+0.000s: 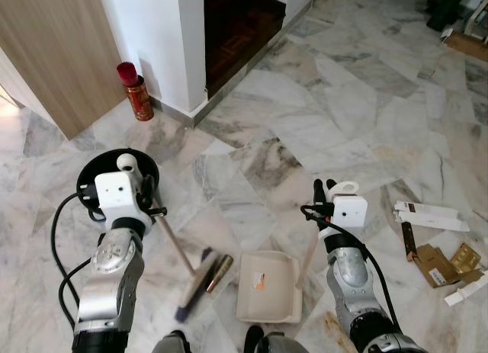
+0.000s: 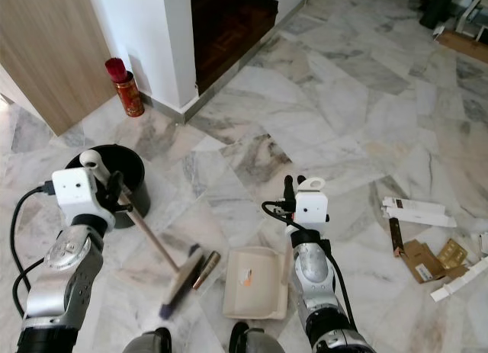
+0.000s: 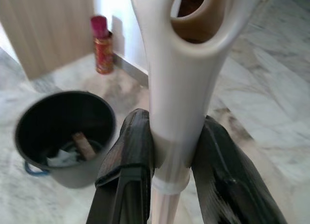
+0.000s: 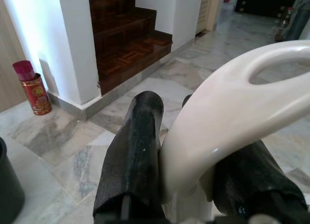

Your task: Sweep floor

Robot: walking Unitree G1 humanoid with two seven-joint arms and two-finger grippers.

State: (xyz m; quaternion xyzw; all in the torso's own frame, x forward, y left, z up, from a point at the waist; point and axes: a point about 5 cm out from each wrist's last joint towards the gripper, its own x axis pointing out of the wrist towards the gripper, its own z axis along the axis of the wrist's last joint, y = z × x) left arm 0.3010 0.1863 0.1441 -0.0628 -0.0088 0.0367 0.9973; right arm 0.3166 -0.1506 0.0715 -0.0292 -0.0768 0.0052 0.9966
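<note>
Two silver arms are reaching forward and down over the marble floor (image 1: 366, 109). On the robot's left, the left hand (image 3: 174, 151) is gripping the broom (image 1: 200, 277) near the top of its white handle, its two black fingers (image 3: 131, 156) pressing on either side of the grip. From there the wooden shaft is slanting down and to the right, and the broom's dark head is resting on the floor just beside the dustpan (image 1: 268, 287).

On the right, the right hand (image 4: 193, 171) is closing on the dustpan's looped white handle, one finger on each side of it. Below, the cream pan is lying flat on the floor between the two arms, with a small orange mark inside it.

Behind the left arm a black bin (image 2: 130, 178) is standing on the floor; the left wrist view is showing a few scraps lying in its bottom. Further back, a red can (image 1: 138, 94) is standing against the white wall (image 1: 164, 40), next to a wooden panel (image 1: 61, 48). Beyond the wall's corner, dark wooden stairs (image 4: 131, 35) are rising.

To the right of the right arm, scraps of cardboard and white boxes (image 1: 431, 216) are lying scattered on the floor, well apart from the dustpan.
</note>
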